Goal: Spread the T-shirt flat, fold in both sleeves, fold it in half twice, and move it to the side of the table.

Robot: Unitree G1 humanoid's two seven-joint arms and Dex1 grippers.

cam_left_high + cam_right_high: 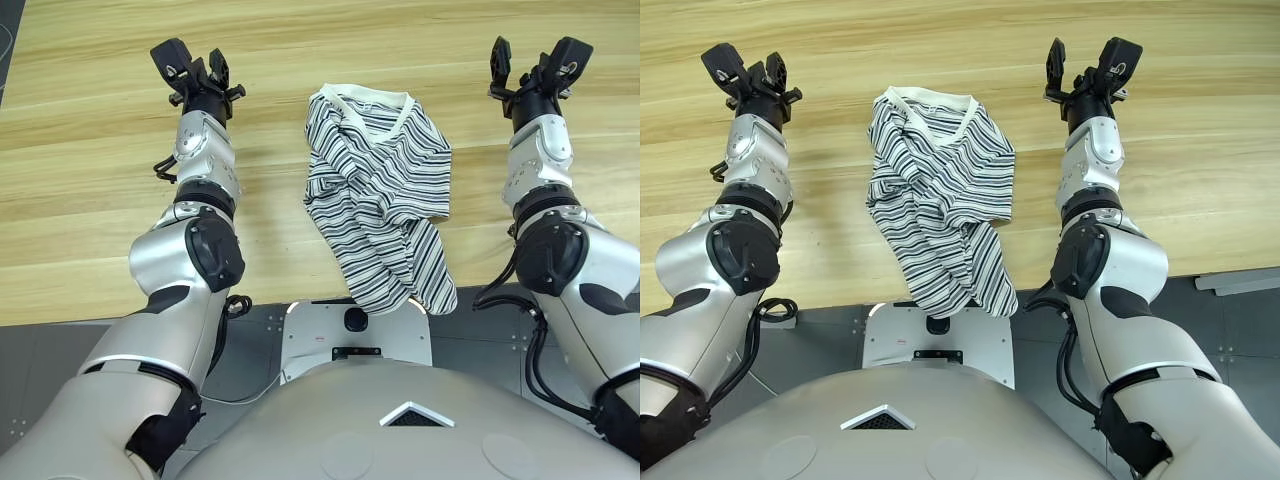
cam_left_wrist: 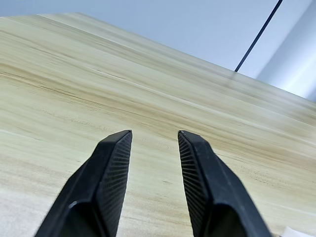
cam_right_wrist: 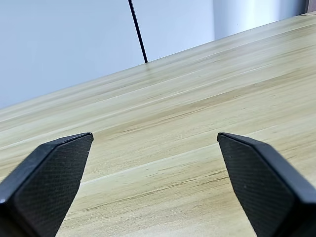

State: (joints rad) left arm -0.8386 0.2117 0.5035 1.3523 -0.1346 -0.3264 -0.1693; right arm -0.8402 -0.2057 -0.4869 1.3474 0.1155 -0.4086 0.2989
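The T-shirt point(image 1: 378, 200) lies on the bench point(image 1: 100, 150), hanging over the near edge, between the left tool point(image 1: 195, 62) and the right tool point(image 1: 533, 60).

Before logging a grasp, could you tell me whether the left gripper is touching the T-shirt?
Apart. The left eye view shows bare table between the left gripper and the T-shirt.

Table point(image 1: 90, 190): pale wood-grain top, smooth, matt with a faint sheen. T-shirt point(image 1: 378, 195): soft, creased knit cloth in dark and white stripes; its collar point(image 1: 362, 97), at the 12 o'clock end, is ribbed cream cloth. Left gripper point(image 2: 154, 136), at 10 o'clock of the shirt, and right gripper point(image 3: 154, 136), at 2 o'clock: matt black plastic, finger pads point(image 2: 116, 168) finely textured.
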